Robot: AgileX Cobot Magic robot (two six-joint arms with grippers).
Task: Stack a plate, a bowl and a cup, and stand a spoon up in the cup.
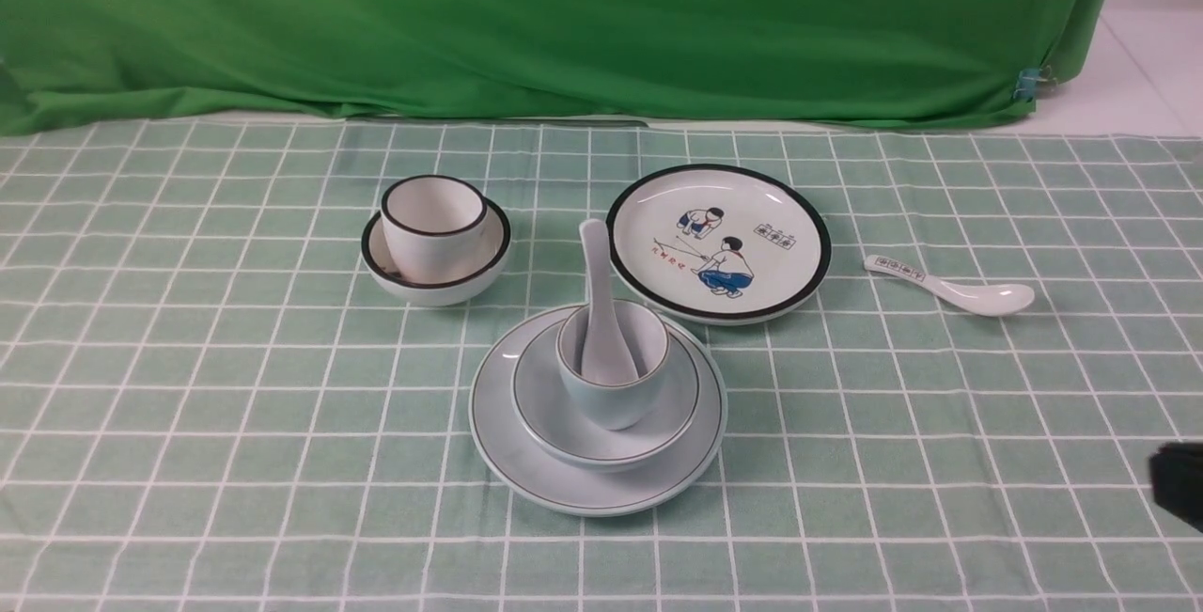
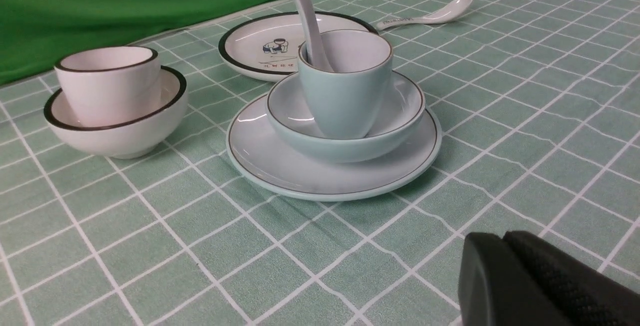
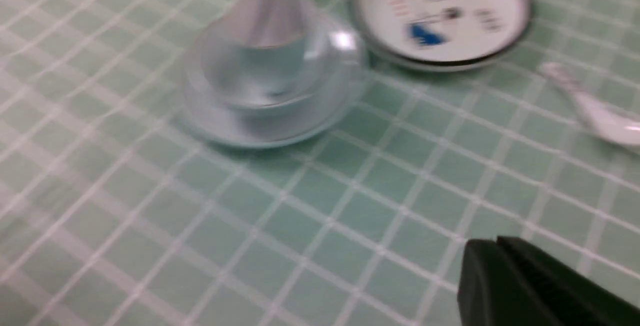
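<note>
Front view: the cup (image 1: 612, 369) sits in the bowl (image 1: 606, 405) on the plate (image 1: 598, 415), the spoon (image 1: 599, 306) standing in it. The right gripper (image 1: 1179, 485) is raised at the table's right edge, jaws pressed together, empty. The left gripper (image 2: 505, 246), low beside the stack, is likewise clenched on nothing.

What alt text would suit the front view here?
A spoon stands in a pale cup, nested in a bowl on a plate, on a green checked tablecloth. Black-rimmed dishes sit behind.
</note>
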